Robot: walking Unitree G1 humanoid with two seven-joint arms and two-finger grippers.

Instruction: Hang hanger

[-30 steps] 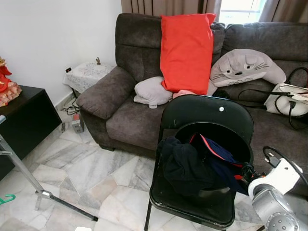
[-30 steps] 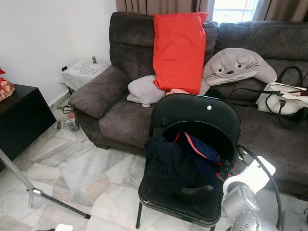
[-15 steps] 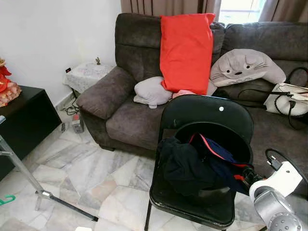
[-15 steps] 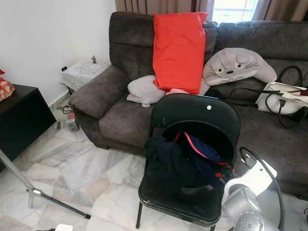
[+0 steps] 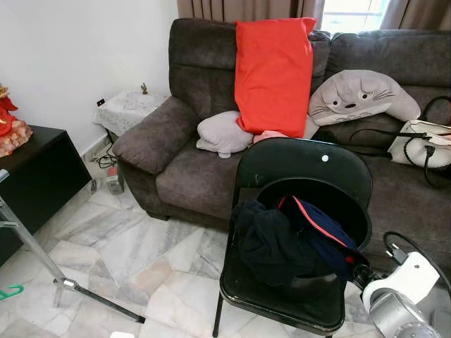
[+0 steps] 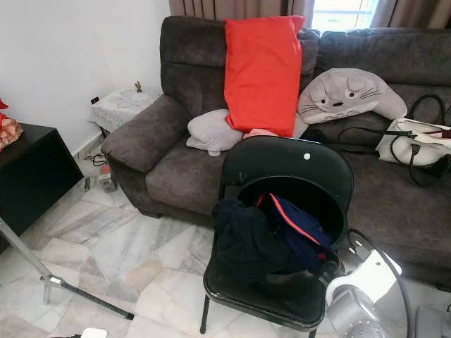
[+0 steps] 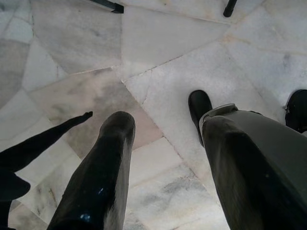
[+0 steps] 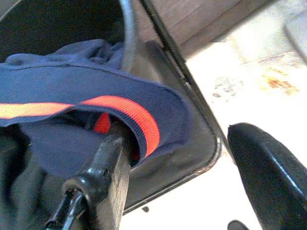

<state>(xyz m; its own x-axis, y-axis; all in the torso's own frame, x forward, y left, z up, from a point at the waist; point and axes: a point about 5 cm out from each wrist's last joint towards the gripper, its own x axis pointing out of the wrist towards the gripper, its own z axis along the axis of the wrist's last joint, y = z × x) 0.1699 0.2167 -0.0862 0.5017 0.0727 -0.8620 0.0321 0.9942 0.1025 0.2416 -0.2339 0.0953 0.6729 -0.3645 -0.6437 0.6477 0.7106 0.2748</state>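
A black folding chair (image 5: 310, 165) stands before the sofa with a heap of dark navy clothes (image 5: 282, 239) on its seat. The top garment has a red-orange striped hem (image 8: 120, 112). My right gripper (image 8: 177, 139) is open at the chair's right edge: one finger (image 8: 108, 167) is tucked under that hem, the other (image 8: 268, 167) stays outside, over the floor. A small red piece (image 8: 101, 123) shows beneath the hem; what it is I cannot tell. A green hanger tip (image 5: 8, 290) lies on the floor far left. My left gripper (image 7: 165, 124) hangs open over the marble floor.
A dark grey sofa (image 5: 183, 169) with a red cushion (image 5: 271, 74), a grey cushion and a plush toy stands behind the chair. A white handbag (image 5: 423, 144) lies on the sofa at the right. A black cabinet (image 5: 35, 183) and a metal stand leg (image 5: 42, 257) are at the left.
My right arm has sunk lower beside the chair seat. The red bit at the clothes' right edge still shows in the eye views.
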